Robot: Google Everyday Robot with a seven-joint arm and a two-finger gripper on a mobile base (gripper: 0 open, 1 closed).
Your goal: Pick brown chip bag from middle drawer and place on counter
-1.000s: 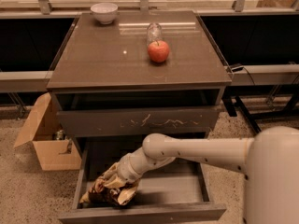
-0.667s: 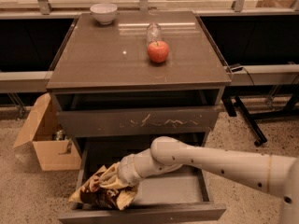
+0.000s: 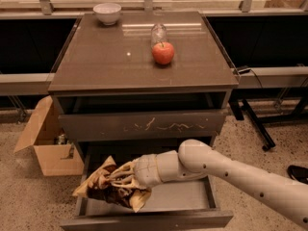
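Brown foil had shifted in the gripper's hold. A second earlier the brown chip bag (image 3: 95, 188) sat lower in the middle drawer (image 3: 183, 197); now we saw its top corner stand higher and its left corner poke out over the drawer's left wall. The gripper (image 3: 119, 184) was down at the left end of the open drawer, with its pale fingers (image 3: 126, 173) closed around the crumpled bag, so the tool was holding the bag, not gaping. The arm reached in from the lower right, much as it had before, though its elbow lay lower and flatter than in the first picture.

We took this to mean the grasp had been made and the lift was just starting. The bag was still within the drawer's bounds and under the scratched drawer front (image 3: 144, 126) above, not yet clear of it. The counter (image 3: 106, 64) was well above, and it carried an apple (image 3: 163, 53), a clear glass vessel (image 3: 158, 32) just behind it and a white bowl (image 3: 107, 12) at the back left. Its front half looked bare enough for the bag. We judged the next need was to draw the bag outward before raising it, lest it catch on the upper drawer.
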